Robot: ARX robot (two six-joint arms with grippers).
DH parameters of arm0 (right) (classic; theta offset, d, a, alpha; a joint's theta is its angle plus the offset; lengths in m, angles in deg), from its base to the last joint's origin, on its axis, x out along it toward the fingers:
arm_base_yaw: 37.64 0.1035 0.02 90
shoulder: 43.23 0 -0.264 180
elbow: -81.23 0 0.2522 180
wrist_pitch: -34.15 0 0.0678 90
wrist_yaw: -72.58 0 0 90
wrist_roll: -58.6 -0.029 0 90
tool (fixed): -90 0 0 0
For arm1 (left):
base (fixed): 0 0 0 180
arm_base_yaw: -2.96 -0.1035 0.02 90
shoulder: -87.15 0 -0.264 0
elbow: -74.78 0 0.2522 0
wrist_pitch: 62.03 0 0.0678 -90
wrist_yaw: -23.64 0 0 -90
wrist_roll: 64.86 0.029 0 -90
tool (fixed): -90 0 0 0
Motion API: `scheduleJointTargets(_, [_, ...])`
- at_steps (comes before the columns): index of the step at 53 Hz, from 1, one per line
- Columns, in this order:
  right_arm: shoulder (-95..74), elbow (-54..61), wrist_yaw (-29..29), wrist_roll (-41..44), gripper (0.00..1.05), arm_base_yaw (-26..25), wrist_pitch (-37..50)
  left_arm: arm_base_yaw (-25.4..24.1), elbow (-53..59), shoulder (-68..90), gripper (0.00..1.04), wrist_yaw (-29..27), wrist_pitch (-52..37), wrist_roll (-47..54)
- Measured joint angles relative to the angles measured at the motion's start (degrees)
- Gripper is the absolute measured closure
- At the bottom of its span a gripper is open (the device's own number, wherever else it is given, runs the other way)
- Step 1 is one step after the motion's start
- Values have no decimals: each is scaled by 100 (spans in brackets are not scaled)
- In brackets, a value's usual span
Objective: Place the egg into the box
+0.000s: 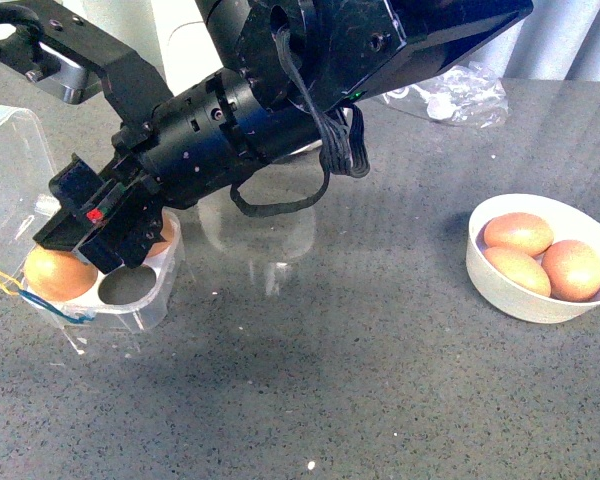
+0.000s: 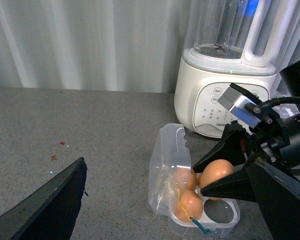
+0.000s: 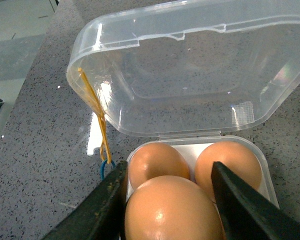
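The right claw [image 3: 168,172] is clamped on the egg [image 3: 172,210], holding it over a front cup of the open box [image 3: 190,75]. Two other eggs [image 3: 229,161] sit in the box's cups by its lid.

The table [image 1: 380,380] is gray stone with tiny dark and light specks, and it shines a little. A small clear box [image 1: 145,305] sits on it at the left, with its lid standing open. A round white bowl [image 1: 510,295] sits well apart at the right, with three brown eggs [image 1: 540,258] inside. A white blender [image 2: 220,100] stands on the table near the box. Some crumpled clear plastic [image 1: 460,95] lies at the far side. A few small red spots [image 2: 57,150] mark the bare top.
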Motion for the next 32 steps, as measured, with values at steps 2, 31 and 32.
scheduleJointTargets(2, [0, 0, 9, -22, 47, 4, 4, 0, 0, 0, 7, 0, 0, 0])
scheduleJointTargets(31, [612, 809, 396, -813, 7, -131, 1451, 0, 0, 0, 7, 0, 0, -2])
scheduleJointTargets(32, [697, 883, 466, -907, 7, -157, 1591, 0, 0, 0, 7, 0, 0, 0])
